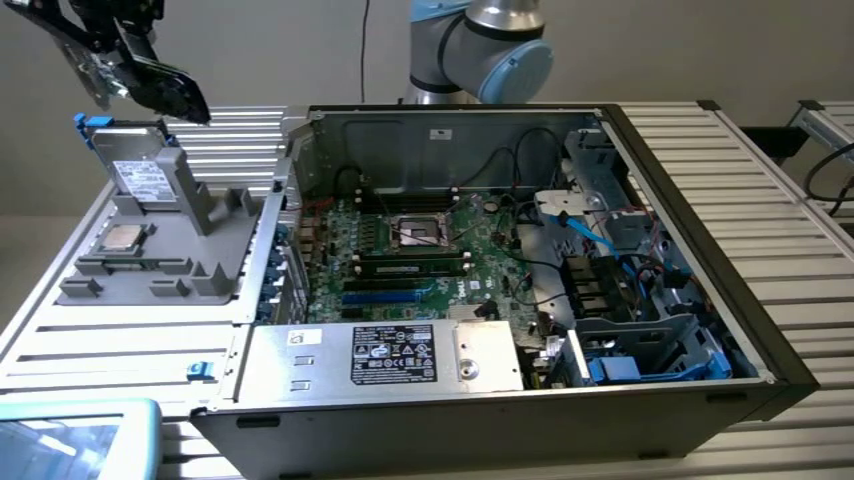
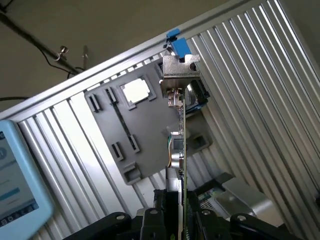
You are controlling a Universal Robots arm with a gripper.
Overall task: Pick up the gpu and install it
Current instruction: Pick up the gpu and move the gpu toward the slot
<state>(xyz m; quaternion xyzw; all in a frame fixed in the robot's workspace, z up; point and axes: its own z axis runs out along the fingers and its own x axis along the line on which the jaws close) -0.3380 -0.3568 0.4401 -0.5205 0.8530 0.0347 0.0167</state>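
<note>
**GPU held aloft in pincer, above the fixture end of the worktop**

Pincer (image 1: 130, 55) clamped on the gpu (image 1: 167, 90), high at the exterior view's upper left, well above the worktop (image 1: 787, 200). Card tilted, black face sloping down toward the exterior view's right, lower end sticking out past the pincer.

Below it, on the ribbed slats: gray parts fixture (image 1: 174, 250), with a square silver-topped processor chip (image 1: 123, 237) seated in one pocket and a blue clip (image 1: 88, 127) at the far corner. Just beside the parts fixture, on the exterior view's right: open computer case (image 1: 441, 130), motherboard (image 1: 400, 250) exposed, power supply (image 1: 400, 355) along the near wall. Gpu well apart from the motherboard, not over the computer case.

Wrist view: gpu (image 2: 182, 135) seen edge-on, gripped between the fingers (image 2: 159, 205) of the pincer (image 2: 176, 210), running away from the camera to its silver bracket (image 2: 180, 70) at the free end. Behind the card: parts fixture (image 2: 135, 140), processor chip (image 2: 136, 90), blue clip (image 2: 176, 42), worktop (image 2: 260, 75). Light-blue device (image 2: 15, 180) near the worktop edge.
</note>
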